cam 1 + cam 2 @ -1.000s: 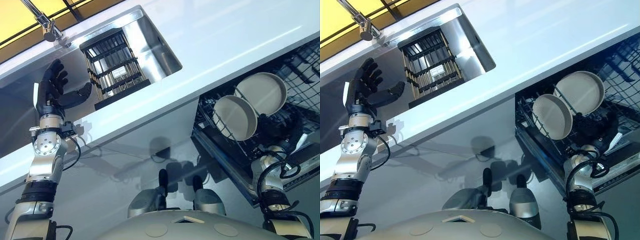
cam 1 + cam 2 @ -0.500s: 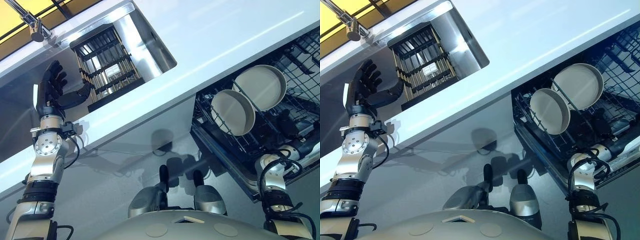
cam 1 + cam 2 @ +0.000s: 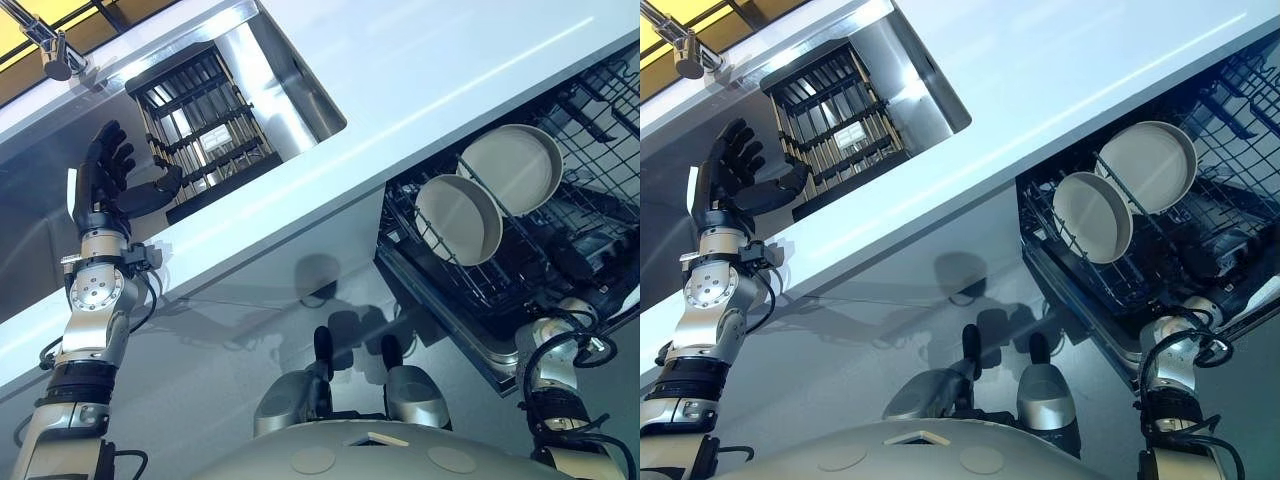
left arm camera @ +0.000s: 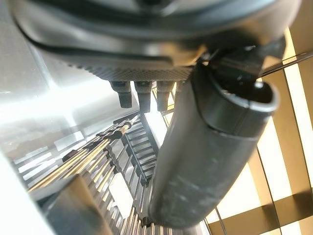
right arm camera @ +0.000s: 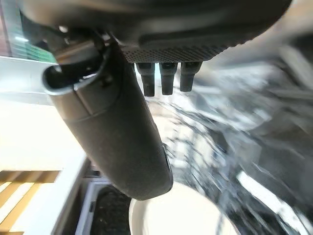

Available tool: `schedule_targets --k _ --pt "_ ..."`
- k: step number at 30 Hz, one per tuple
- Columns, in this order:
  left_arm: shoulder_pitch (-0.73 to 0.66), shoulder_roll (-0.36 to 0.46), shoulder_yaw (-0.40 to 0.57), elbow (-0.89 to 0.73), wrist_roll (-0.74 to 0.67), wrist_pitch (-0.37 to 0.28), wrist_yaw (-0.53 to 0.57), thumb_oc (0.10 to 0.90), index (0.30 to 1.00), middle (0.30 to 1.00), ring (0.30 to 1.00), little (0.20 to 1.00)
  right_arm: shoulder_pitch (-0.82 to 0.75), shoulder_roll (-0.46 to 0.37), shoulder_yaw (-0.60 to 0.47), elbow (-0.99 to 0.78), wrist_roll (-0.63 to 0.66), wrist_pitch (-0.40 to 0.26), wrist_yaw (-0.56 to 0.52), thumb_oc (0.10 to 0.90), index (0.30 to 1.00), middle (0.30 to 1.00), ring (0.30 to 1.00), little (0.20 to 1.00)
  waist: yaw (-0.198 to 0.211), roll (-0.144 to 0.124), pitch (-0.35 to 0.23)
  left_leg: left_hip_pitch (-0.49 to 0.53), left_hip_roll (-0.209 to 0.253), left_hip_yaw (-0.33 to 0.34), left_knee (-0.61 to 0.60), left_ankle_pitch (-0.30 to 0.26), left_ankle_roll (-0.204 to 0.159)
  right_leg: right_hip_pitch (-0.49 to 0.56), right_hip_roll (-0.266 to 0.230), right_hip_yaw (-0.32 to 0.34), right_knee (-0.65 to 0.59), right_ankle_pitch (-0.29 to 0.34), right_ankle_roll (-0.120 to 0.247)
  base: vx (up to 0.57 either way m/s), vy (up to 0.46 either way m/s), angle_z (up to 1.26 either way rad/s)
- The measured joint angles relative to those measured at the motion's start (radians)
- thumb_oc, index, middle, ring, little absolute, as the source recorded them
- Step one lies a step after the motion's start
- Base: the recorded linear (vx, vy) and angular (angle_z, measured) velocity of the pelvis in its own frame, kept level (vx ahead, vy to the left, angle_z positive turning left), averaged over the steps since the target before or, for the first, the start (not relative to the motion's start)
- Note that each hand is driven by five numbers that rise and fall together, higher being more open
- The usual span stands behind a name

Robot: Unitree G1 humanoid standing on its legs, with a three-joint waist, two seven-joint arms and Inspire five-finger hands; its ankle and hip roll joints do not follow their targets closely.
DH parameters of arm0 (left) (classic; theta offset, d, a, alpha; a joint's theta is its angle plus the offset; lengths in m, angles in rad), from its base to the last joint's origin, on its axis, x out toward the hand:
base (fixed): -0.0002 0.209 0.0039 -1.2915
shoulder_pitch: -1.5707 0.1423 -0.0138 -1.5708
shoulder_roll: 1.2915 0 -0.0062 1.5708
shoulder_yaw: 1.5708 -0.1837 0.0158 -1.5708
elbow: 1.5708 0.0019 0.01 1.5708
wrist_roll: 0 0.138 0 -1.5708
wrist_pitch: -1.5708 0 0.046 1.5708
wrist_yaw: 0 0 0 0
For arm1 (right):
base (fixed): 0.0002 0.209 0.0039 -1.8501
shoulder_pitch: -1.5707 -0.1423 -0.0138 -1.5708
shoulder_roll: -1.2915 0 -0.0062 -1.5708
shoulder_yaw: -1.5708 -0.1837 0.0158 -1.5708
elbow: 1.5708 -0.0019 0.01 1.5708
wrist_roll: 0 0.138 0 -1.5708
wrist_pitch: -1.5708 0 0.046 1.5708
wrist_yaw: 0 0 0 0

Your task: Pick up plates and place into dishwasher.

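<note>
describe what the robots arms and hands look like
Silver-grey segmented arms with round wrist discs and black bands. The left hand and right hand are dark, with slim fingers, a thick rounded thumb and a textured palm pad.

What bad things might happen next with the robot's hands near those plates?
1. The right hand is open, low in the dishwasher rack near the two plates standing there. Moving carelessly, it might bump one plate into the other.
2. The left hand is open above the sink, beside the dark dish rack. Reaching in, its spread fingers might snag on the rack's rods.
</note>
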Motion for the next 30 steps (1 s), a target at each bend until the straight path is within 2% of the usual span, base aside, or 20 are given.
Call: schedule_targets --k 6,10,15,20,27,29,30 --pt "-0.020 0.011 0.001 0.036 -0.001 0.000 -0.016 0.800 0.900 0.900 0.900 0.900 -0.023 0.002 0.000 0.047 0.200 0.037 0.084 0.800 0.900 0.900 0.900 0.900 0.008 -0.006 0.004 0.001 -0.001 -0.003 0.000 0.001 0.000 0.003 -0.001 -0.007 0.000 0.000 0.000 -0.01 -0.015 0.01" --pt "-0.033 0.022 0.001 0.044 -0.019 0.001 -0.017 0.800 0.900 0.900 0.900 0.900 -0.039 0.002 -0.003 0.049 0.289 0.061 0.116 0.800 0.900 0.900 0.900 0.900 0.011 -0.015 0.010 0.001 -0.002 -0.009 0.000 0.002 0.001 0.007 -0.001 -0.012 -0.001 0.000 0.000 0.00 -0.017 0.03" --pt "-0.054 0.023 0.000 0.044 -0.022 0.004 -0.017 0.800 0.900 0.900 0.900 0.900 -0.047 0.003 -0.008 0.049 0.366 0.057 0.108 0.800 0.900 0.900 0.900 0.900 0.010 -0.017 0.011 0.001 -0.003 -0.021 0.000 0.007 0.001 0.012 -0.001 -0.024 -0.001 0.000 0.000 -0.01 -0.008 0.07" --pt "-0.060 0.023 -0.001 0.044 -0.022 0.004 -0.016 0.800 0.900 0.900 0.900 0.900 -0.048 0.005 -0.005 0.049 0.360 0.055 0.086 0.800 0.900 0.900 0.900 0.900 0.012 -0.017 0.011 0.000 -0.002 -0.027 0.000 0.004 -0.005 0.013 0.000 -0.033 -0.001 0.000 0.000 0.00 0.012 0.04" --pt "-0.057 0.023 -0.001 0.043 -0.022 0.004 -0.009 0.800 0.900 0.900 0.900 0.900 -0.045 0.035 0.008 0.006 0.185 0.007 -0.061 0.800 0.900 0.900 0.900 0.900 0.014 -0.007 0.016 -0.010 -0.003 -0.025 0.000 0.008 0.000 0.001 -0.001 -0.030 0.001 0.000 0.000 0.01 0.026 -0.01" --pt "-0.053 0.023 -0.001 0.043 -0.022 0.004 -0.001 0.800 0.900 0.900 0.900 0.900 -0.034 0.053 0.009 -0.015 0.171 -0.008 -0.038 0.800 0.900 0.900 0.900 0.900 0.010 -0.005 0.017 -0.011 -0.003 -0.022 0.000 0.008 0.000 0.000 -0.002 -0.029 0.000 0.000 0.000 0.02 0.023 -0.06" --pt "-0.053 0.023 -0.001 0.043 -0.022 0.004 -0.001 0.800 0.900 0.900 0.900 0.900 -0.029 0.058 0.008 -0.016 0.185 -0.008 0.010 0.800 0.900 0.900 0.900 0.900 0.007 -0.005 0.017 -0.010 -0.002 -0.020 0.000 0.007 0.000 0.000 -0.002 -0.030 0.000 0.000 0.000 0.03 0.000 -0.05"
